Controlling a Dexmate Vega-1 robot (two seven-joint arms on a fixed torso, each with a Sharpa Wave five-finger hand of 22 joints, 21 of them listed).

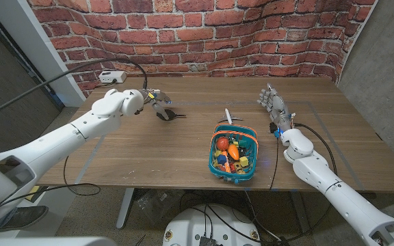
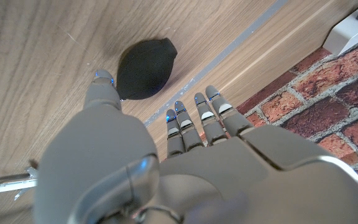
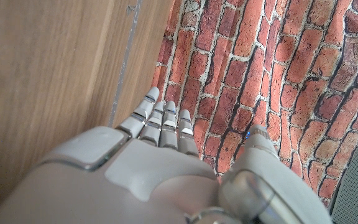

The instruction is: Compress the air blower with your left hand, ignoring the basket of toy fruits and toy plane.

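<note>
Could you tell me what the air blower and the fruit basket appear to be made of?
Air blower: probably soft rubber; matte black, smooth rounded bulb without glare. Basket: looks like moulded plastic; evenly coloured teal slotted walls with an orange rim, slightly glossy. Table: wood or wood veneer, showing grain.

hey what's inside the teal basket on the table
The teal basket holds a heap of small toy fruits, red, orange and yellow ones on top. What lies beneath them is covered, and the pieces are too small to name.
</note>
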